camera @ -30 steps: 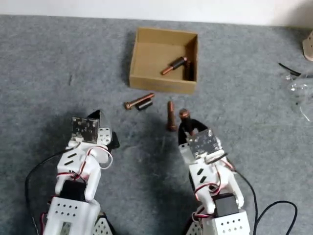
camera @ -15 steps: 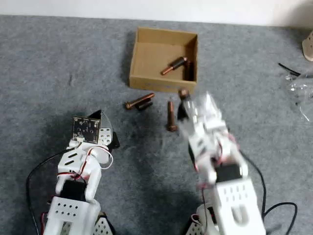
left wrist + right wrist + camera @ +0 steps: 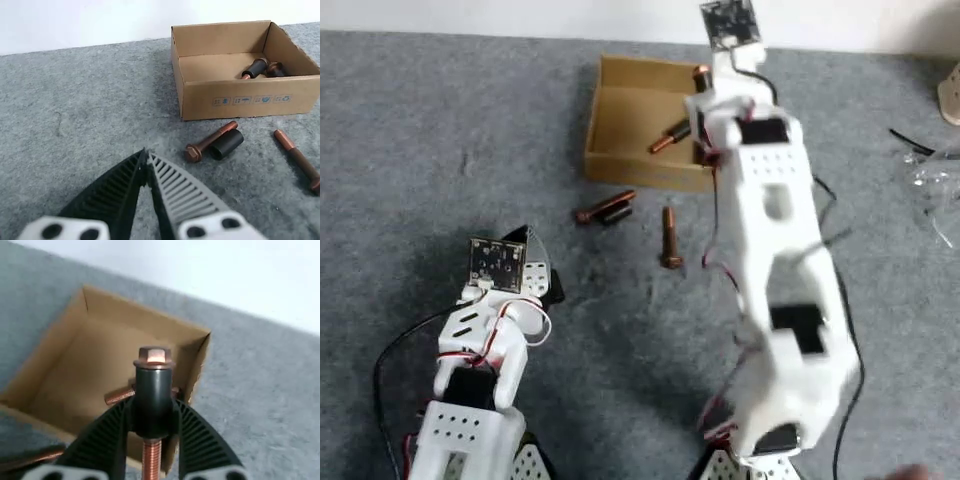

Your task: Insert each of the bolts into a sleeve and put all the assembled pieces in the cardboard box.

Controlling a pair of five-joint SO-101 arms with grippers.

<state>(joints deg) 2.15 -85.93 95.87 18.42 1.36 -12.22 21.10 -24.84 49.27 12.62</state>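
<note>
- Right claw (image 3: pixel 152 415) is clamped on a black sleeve (image 3: pixel 152 392) with a bolt (image 3: pixel 154 356) through it. The copper head sticks out one end and the threaded shank out the other.
- The right arm (image 3: pixel 770 200) is stretched out over the cardboard box (image 3: pixel 645 175). The held piece (image 3: pixel 701 76) hangs above the box's far right corner and isn't touching the cardboard.
- Inside the box, one assembled bolt-and-sleeve (image 3: pixel 255 67) lies against the right wall. A second piece (image 3: pixel 274 69) is just beside it, mostly hidden, so I can't tell its state.
- Left claw (image 3: pixel 146 162) is closed with the tips together and nothing between them. It sits low over the grey carpet (image 3: pixel 420 120), well short of the box.
- On the carpet just in front of the box, a loose bolt (image 3: pixel 210 142) lies with an empty sleeve (image 3: pixel 227 144) touching its side. It is not inserted.
- Another bare bolt (image 3: pixel 669 237) lies near that pair, on its own.
</note>
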